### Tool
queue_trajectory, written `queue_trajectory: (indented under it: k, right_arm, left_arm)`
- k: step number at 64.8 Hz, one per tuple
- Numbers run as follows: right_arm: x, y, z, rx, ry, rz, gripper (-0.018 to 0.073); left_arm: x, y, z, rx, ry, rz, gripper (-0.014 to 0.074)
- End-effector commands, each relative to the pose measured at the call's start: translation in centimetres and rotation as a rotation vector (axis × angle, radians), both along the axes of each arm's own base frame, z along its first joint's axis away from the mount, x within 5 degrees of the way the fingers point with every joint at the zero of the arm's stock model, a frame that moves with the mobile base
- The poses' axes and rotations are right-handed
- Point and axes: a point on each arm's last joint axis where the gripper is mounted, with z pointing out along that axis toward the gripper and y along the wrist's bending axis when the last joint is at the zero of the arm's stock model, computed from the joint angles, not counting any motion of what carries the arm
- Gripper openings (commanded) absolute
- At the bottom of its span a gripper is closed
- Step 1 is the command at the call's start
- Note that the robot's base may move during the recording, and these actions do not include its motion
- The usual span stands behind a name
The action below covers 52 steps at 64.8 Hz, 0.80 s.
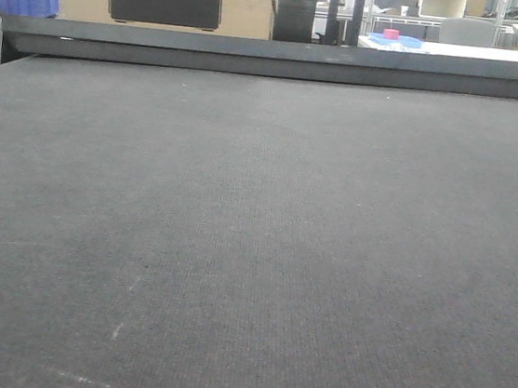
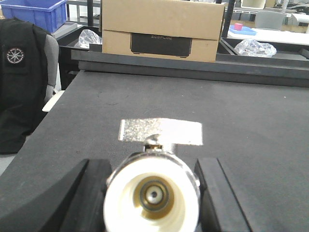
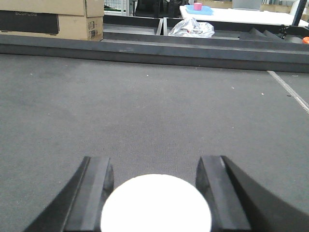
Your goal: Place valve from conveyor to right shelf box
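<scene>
- Gripping from both sides, the left end effector (image 2: 153,166) has its black fingers (image 2: 94,193) set partway apart and pressed against the valve (image 2: 152,193) between them.
- The valve shows end-on in the left wrist view: a chrome body with a cream-white round mouth and a brassy ring inside. Its flat silver handle (image 2: 161,131) lies crosswise above the body.
- I cannot tell whether the valve rests on the conveyor (image 1: 253,249) or hangs just above it.
- The right end effector (image 3: 154,164) has its fingers about as far apart. A white round shape (image 3: 155,203) sits between them at the bottom edge, too washed out to identify, so I cannot tell whether it holds anything.
- The dark grey belt runs to a dark raised rail (image 1: 284,58) at its far edge.
- Beyond the rail stands a cardboard box (image 2: 161,29).
</scene>
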Motion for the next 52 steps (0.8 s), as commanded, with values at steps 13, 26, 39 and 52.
queue_trajectory:
  k: [13,26,39,52]
  right_arm:
    - [-0.2,-0.04,1.06,-0.015,-0.095,-0.005,-0.016]
    - [-0.25,-0.03,1.07,-0.015,-0.098,-0.005,-0.016]
    - [-0.25,-0.03,1.07,-0.015,-0.098,-0.005,-0.016]
    - [-0.25,-0.03,1.07,-0.015,-0.098,-0.005,-0.016]
  left_arm:
    - [-0.26,-0.02,0.81,-0.003,-0.077,0.0,-0.0111]
    - [-0.26,-0.02,0.81,-0.003,-0.077,0.0,-0.0111]
    - [-0.26,-0.02,0.81,-0.003,-0.077,0.0,-0.0111]
    - [-0.26,-0.02,0.81,-0.003,-0.077,0.0,-0.0111]
